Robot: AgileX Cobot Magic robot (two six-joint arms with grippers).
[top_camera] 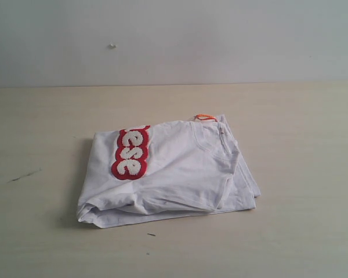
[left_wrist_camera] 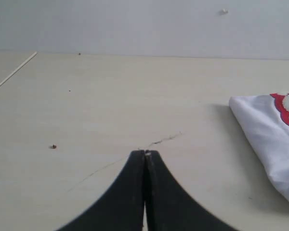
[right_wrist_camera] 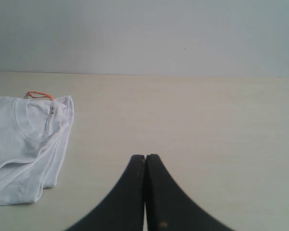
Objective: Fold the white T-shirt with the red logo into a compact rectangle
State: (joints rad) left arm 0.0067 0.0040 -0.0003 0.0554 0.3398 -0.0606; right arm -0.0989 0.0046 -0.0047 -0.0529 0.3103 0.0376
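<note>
- The white T-shirt [top_camera: 174, 174] lies in the middle of the table [top_camera: 301, 231]. It is folded into a fairly large, flat, roughly rectangular bundle.
- The red logo [top_camera: 131, 153] shows on top of the bundle, at about 10 o'clock. Only a few of its fluffy letters can be seen.
- The orange neck tag [top_camera: 205, 117] peeks out at the far edge, at about 1 o'clock.
- The edges at 4 o'clock do not line up; some layers stick out a little.
- I think the folding is as good as done. The step now looks like the last check or resting.
- If one more move is wanted, it would be a gentle push to tidy the loose layers at 4 o'clock. Nothing big is needed.
- The left gripper [left_wrist_camera: 145, 153] has its jaws pressed together and holds nothing. Call straight ahead of the jaws 12 o'clock: the shirt then lies at about 2 o'clock, well apart from them.
- The right gripper [right_wrist_camera: 145, 156] also has its jaws pressed together, with nothing in them. The shirt lies at about 10 o'clock from it, well apart too.
- Neither gripper touches the cloth.
</note>
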